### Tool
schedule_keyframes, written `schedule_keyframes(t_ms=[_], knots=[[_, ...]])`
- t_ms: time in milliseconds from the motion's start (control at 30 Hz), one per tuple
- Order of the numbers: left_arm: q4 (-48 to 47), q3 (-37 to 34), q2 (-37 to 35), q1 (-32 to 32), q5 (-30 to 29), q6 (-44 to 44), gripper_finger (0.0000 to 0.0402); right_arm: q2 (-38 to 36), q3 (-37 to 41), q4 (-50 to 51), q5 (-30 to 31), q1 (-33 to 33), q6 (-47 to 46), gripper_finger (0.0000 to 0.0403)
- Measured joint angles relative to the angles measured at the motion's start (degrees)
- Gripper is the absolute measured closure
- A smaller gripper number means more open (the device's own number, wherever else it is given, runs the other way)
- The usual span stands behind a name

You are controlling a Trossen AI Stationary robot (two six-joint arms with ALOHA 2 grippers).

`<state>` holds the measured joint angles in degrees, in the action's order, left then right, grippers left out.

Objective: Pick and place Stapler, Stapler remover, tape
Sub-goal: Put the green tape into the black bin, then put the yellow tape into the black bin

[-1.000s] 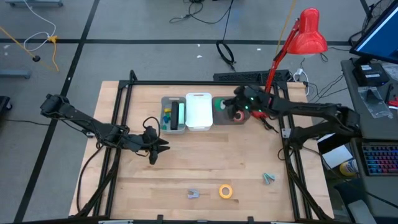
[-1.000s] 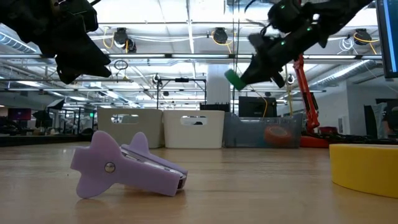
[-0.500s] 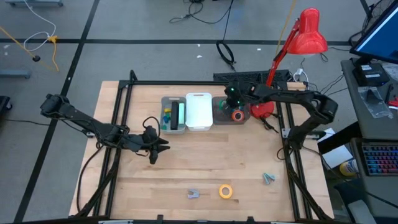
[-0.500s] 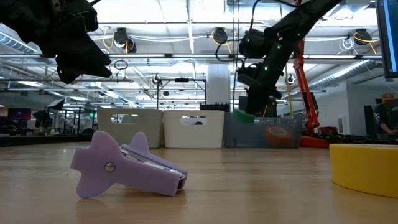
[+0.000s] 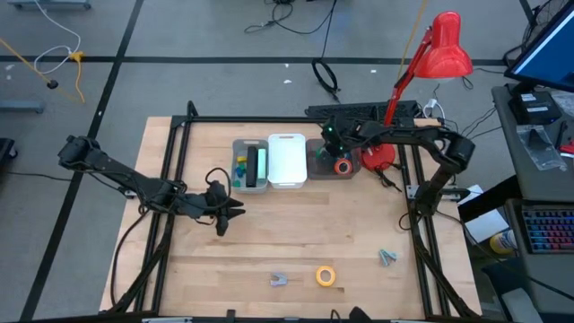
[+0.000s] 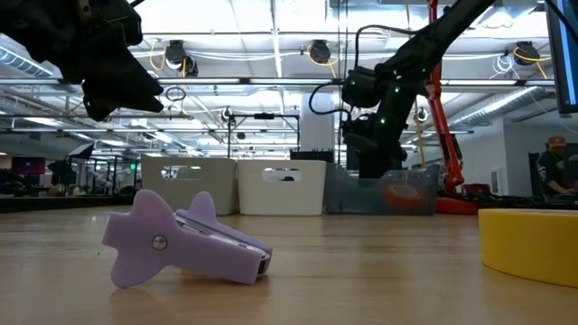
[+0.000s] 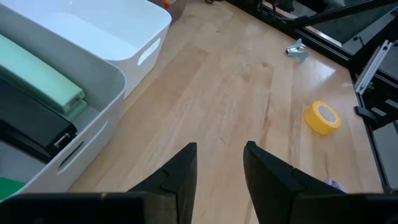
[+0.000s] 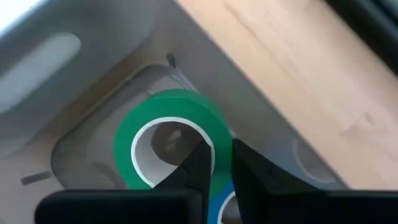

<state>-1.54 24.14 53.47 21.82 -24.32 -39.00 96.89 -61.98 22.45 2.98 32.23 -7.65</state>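
My right gripper (image 8: 217,155) reaches down into the dark grey bin (image 5: 316,170) at the table's far side, shut on the green tape (image 8: 168,106). A blue tape (image 8: 225,206) and an orange tape (image 5: 343,166) lie in the same bin. The yellow tape (image 5: 326,275) lies flat near the table's front edge, with a purple stapler remover (image 6: 181,242) on its side beside it. A second stapler remover (image 5: 387,257) lies to the right. A green stapler (image 7: 37,71) lies in the light grey bin (image 5: 249,187). My left gripper (image 7: 219,152) hovers open left of the bins. My right gripper pinches the green tape's ring wall (image 8: 219,138), with one finger (image 8: 194,167) in the ring's hole and the other outside. The fingers slant down from above. The roll lies flat and low in the dark grey bin; whether it rests on the floor I cannot tell.
A white bin (image 5: 287,139) stands between the two grey bins. A red desk lamp (image 5: 444,49) rises at the far right corner. Bare wood stretches between the bins and the things near the front edge.
My right gripper has gone down and slightly toward the table's right, tipping steeply downward, and has carried the green tape from above the bins into the dark grey bin.
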Motion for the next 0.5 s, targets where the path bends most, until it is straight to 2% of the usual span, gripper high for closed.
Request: schedule_keyframes(t_ms=[500], knots=[[0.0, 0.0, 0.0, 0.0, -0.3, -0.3, 0.027, -0.6, 0.1, -1.1, 0.0, 0.0, -0.2, 0.029]])
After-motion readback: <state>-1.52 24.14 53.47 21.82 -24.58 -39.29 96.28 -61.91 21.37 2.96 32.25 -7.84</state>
